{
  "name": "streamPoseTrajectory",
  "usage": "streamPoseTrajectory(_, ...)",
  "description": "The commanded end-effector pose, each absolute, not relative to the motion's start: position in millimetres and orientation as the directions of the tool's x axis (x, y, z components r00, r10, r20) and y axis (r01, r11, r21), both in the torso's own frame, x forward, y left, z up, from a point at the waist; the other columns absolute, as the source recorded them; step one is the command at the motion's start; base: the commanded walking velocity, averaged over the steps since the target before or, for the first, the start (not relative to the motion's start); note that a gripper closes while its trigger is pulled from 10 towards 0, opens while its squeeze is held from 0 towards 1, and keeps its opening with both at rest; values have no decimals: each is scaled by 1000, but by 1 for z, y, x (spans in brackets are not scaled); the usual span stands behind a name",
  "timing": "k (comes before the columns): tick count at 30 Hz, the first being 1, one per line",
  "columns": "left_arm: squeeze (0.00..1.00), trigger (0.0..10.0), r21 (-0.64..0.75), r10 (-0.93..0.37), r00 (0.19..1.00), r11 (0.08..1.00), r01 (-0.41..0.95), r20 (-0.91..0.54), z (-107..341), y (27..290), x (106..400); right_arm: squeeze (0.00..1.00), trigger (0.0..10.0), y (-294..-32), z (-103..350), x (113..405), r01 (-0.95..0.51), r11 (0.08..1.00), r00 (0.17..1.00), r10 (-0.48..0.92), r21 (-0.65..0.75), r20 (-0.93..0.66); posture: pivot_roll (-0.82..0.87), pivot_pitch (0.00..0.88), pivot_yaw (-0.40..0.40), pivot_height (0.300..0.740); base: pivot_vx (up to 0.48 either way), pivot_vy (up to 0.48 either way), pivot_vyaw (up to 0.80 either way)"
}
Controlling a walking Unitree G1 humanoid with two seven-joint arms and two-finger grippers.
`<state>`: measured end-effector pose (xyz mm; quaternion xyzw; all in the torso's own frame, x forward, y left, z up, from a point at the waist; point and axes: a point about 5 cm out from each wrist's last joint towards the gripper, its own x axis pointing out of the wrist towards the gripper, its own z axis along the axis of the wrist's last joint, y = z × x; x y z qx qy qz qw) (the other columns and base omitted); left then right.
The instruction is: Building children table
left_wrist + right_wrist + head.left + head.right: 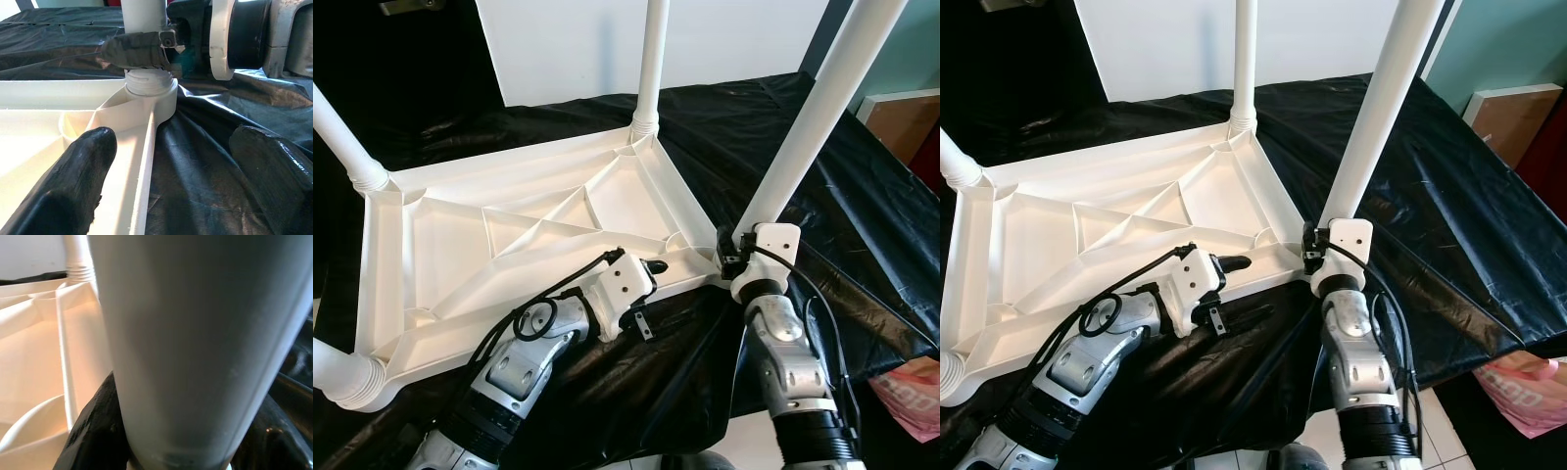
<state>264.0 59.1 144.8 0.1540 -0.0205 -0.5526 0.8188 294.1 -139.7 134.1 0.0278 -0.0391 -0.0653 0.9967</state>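
Note:
A white plastic table top lies upside down on a black cloth. Legs stand up from its corners. My right gripper is shut on the near-right leg just above its threaded socket. The right wrist view has that leg pressed between the black fingers. My left gripper is open at the near rim, left of that corner. One of its fingers hangs over the table's underside and the other over the cloth, with the rim between them. The socket is straight ahead of it.
The far-right leg, the far-left leg and the near-left leg stand in the other corners. A white panel stands behind the table. A wooden board and a pink bag are on the right.

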Motion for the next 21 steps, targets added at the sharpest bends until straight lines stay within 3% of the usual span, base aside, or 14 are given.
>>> streamPoseTrajectory(1,0,10000,266,-925,342,292,919,-165,138,58,260,0,10000,-148,111,287,223,974,974,-221,41,-40,-7,117,-53,740,0,0,0)
streamPoseTrajectory(15,0,10000,279,-925,338,284,917,-172,137,57,261,0,10000,-144,122,286,224,973,974,-225,55,11,-16,106,-49,740,0,0,0)
streamPoseTrajectory(19,0,10000,304,-911,379,319,898,-165,143,66,271,0,10000,-146,126,287,217,976,975,-218,32,29,-17,108,-52,740,0,0,0)
streamPoseTrajectory(20,0,10000,306,-909,383,322,896,-164,144,67,272,525,10000,-146,127,287,214,977,976,-215,28,32,-17,109,-51,740,0,0,0)
streamPoseTrajectory(21,0,10000,306,-909,383,322,896,-164,144,67,272,525,10000,-146,127,287,214,977,976,-215,28,32,-17,109,-51,740,0,0,0)
